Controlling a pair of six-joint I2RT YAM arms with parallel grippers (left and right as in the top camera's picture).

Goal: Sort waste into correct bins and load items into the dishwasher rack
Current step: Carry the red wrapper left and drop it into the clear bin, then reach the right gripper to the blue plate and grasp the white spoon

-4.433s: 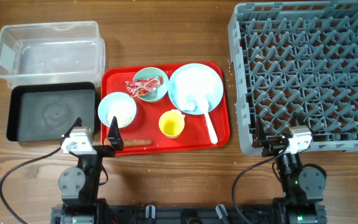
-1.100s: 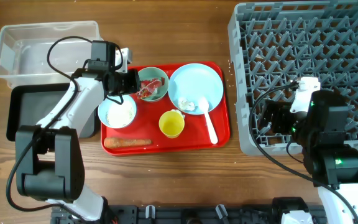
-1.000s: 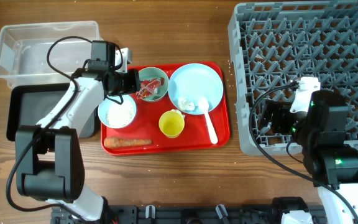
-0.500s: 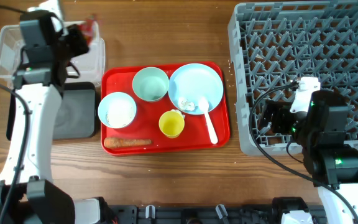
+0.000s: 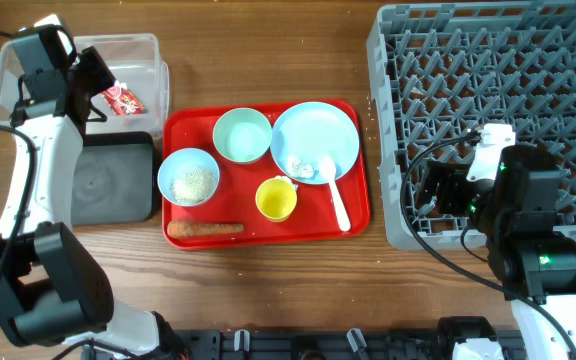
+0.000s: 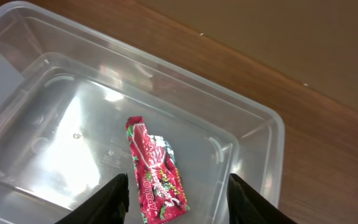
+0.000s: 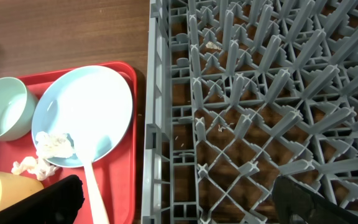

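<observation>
— Left hand (image 6: pixel 180 198) hangs over the clear tub (image 5: pixel 140 42) at the far left corner of the table, fingers spread, gripping nothing. Where is the wrapper?
— The red-and-white wrapper (image 6: pixel 155 171) lies flat on the tub floor, right under that hand and touching neither finger. I'd call the wrapper step done.
— And the right hand?
— Right hand (image 7: pixel 179 202) is spread wide and empty too, over the near left edge of the dishwasher rack (image 5: pixel 488 110), which sits along the right edge of the table. I can see nothing loaded in the rack yet.
— What waste is left?
— The crumpled tissue (image 5: pixel 303 167) on the pale-blue plate (image 5: pixel 330 128), the rice grains (image 5: pixel 193 183) in the nearer pale-blue bowl (image 5: pixel 164 170), and the food stick (image 5: pixel 206 229) along the near edge of the red tray (image 5: pixel 313 228) mid-table.
— Next move, then?
— My guess is that the left hand lifts clear of the tub wall, swings toward the red tray and takes another scrap. The food stick is slim and lies flat, so the fingers need to come down low astride it. It likely belongs in the black tray (image 5: pixel 108 190), just nearer than the tub. The dishes would come after that.
</observation>
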